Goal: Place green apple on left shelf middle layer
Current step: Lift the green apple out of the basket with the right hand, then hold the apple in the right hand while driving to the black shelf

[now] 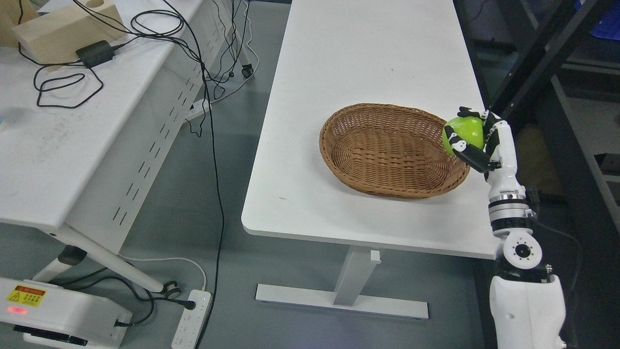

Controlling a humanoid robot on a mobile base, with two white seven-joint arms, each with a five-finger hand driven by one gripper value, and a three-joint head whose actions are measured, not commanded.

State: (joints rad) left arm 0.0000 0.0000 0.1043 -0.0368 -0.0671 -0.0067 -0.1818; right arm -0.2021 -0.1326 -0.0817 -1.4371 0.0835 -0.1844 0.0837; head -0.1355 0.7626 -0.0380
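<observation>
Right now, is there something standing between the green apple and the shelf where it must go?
The right robot hand already holds the green apple, above the right rim of the wicker basket. A dark shelf frame shows at right, but no left shelf is in view, so the path there cannot be judged.

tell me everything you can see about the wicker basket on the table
The wicker basket is a shallow oval bowl of brown woven strands with a thicker braided rim. It is empty, sits upright and flat on the white table, toward the table's right side and near its front edge. Nothing lies in it. Just past its right rim, the right hand holds a green apple; whether hand or apple touches the rim cannot be told.
</observation>
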